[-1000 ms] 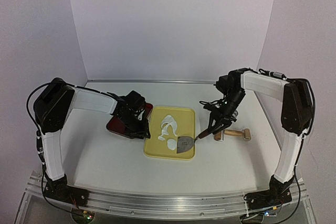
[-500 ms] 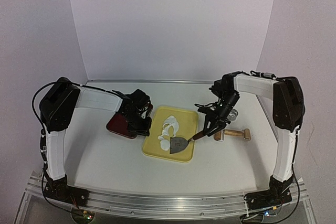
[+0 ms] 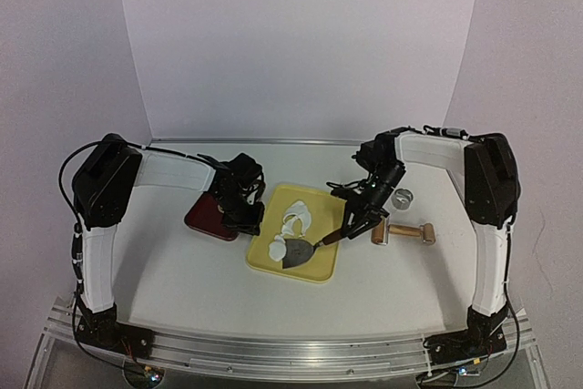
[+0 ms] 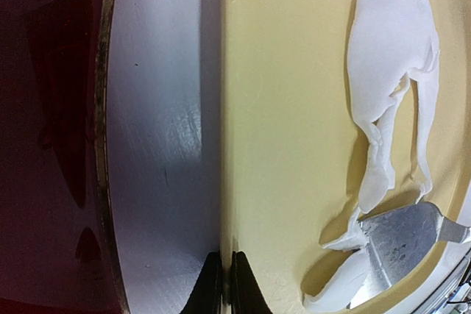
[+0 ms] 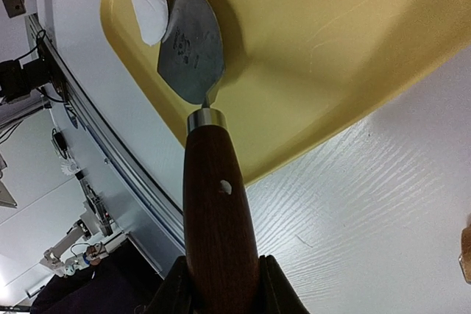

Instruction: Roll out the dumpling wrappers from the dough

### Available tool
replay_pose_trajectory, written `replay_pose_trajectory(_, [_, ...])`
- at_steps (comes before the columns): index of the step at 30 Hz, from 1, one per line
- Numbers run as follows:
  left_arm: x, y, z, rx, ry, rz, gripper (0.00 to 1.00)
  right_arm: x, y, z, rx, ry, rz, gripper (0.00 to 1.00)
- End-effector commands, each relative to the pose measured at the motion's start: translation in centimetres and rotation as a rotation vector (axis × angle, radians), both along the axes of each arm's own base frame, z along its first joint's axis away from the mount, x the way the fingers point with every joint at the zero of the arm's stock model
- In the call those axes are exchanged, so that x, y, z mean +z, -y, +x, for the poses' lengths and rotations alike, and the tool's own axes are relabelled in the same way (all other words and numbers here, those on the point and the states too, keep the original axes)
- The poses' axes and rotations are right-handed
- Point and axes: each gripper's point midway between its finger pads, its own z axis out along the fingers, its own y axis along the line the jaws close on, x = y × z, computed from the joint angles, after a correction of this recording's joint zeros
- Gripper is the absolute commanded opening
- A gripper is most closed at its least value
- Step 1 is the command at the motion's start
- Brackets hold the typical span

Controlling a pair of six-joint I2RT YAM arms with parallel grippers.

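Right gripper clamps the spatula, blade inside the yellow tray against the white dough; left gripper is closed at the tray's left rim, dark red plate near that rim

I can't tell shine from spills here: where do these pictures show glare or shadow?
Top view: soft, even light. Left wrist view: the red plate mirrors dark shapes; a shadow band runs beside the yellow tray. Right wrist view: streaky glare on the table; the spatula shades the tray.

Metal spatula, wooden handle; glossy tray; matt dough
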Motion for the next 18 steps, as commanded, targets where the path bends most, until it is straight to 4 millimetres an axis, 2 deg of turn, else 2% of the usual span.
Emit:
replay_pose_trajectory(1, [-0.5,0.1,0.9,0.006,0.028,0.034,0.00,-0.8,-0.5,0.3,0.015,0.006,-0.016,0.00])
replay_pose_trajectory(8, [-0.4,0.3,1.1,0.016,0.022,0.028,0.00,-0.5,-1.5,1.3,-0.017,0.041,0.026,0.00])
replay_pose_trajectory(18, [0.1,0.8,1.5,0.023,0.025,0.016,0.00,-2.1,-3.3,1.5,-0.055,-0.025,0.091,0.00])
